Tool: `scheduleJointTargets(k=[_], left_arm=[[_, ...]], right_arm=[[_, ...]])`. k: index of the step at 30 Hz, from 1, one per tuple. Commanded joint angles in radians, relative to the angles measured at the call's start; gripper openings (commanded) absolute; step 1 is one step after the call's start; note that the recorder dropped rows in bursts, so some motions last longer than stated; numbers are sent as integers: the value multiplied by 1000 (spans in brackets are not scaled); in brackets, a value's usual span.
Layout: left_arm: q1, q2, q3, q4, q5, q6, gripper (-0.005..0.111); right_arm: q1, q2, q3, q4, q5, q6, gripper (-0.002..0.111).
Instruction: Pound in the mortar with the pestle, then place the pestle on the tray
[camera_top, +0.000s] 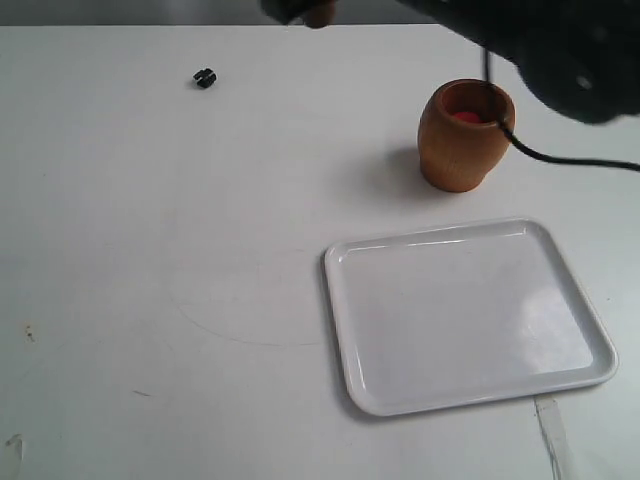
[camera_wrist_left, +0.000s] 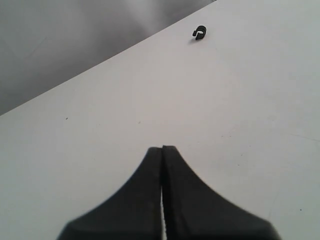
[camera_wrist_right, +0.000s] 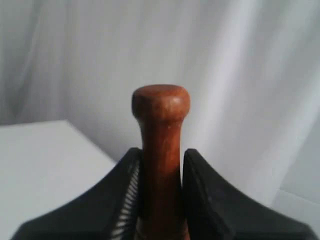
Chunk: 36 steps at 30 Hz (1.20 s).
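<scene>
Pestle (camera_wrist_right: 161, 115) is in the right claw (camera_wrist_right: 161, 156), clamped between the two black fingers by its thin neck. The knob end sticks out past the fingertips. Its thick end is out of sight in the right wrist view, which shows only pale cloth and a corner of the white table behind the knob.

In the exterior view the brown knob just peeks in at the top edge, left of the mortar (camera_top: 465, 135) and clear of it, with the dark right arm reaching in from the upper right.

Mortar stands upright on the table (camera_top: 150, 250), just past the tray's far edge and near its far right corner, not touching it. It is reddish inside, with something pink-red showing in the opening. A black cable (camera_top: 560, 160) from the arm hangs across the front of its rim.

Tray (camera_top: 465, 315) lies flat in the near right area, nothing on it.

Small black object (camera_top: 205, 78) sits far left on the table, well apart from everything else.

Left claw (camera_wrist_left: 162, 148) is clenched, fingertips pressed together with nothing between them, over bare table.
</scene>
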<state>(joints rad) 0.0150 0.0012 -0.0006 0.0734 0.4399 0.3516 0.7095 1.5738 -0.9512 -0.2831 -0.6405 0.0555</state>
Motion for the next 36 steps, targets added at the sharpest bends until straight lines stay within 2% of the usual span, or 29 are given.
scheduleJointTargets(k=[1,3,4,7,10,15,23,26,36], left_arm=[[-8,-1,1,-7,-3,-8,0],[-8,-1,1,-7,-3,-8,0],[-8,-1,1,-7,-3,-8,0],[-8,-1,1,-7,-3,-8,0],[-8,-1,1,-7,-3,-8,0],[-8,-1,1,-7,-3,-8,0],[-8,-1,1,-7,-3,-8,0],[-8,-1,1,-7,-3,-8,0],[-8,-1,1,-7,-3,-8,0]], right_arm=[[-143,-48,267,224,-417,-50,0],[-237,-41,273,232,-268,3,0],[-271,-30,278,216,-260,10,0],[-353,31,328,212,-408,66,0],[-362,150,383,139,-581,71,0],[-362,314,349,129,-581,40,0],[-362,423,343,131,-581,-14,0],[-362,392,343,107,-581,-25,0],[-362,60,343,94,-581,-39,0]])
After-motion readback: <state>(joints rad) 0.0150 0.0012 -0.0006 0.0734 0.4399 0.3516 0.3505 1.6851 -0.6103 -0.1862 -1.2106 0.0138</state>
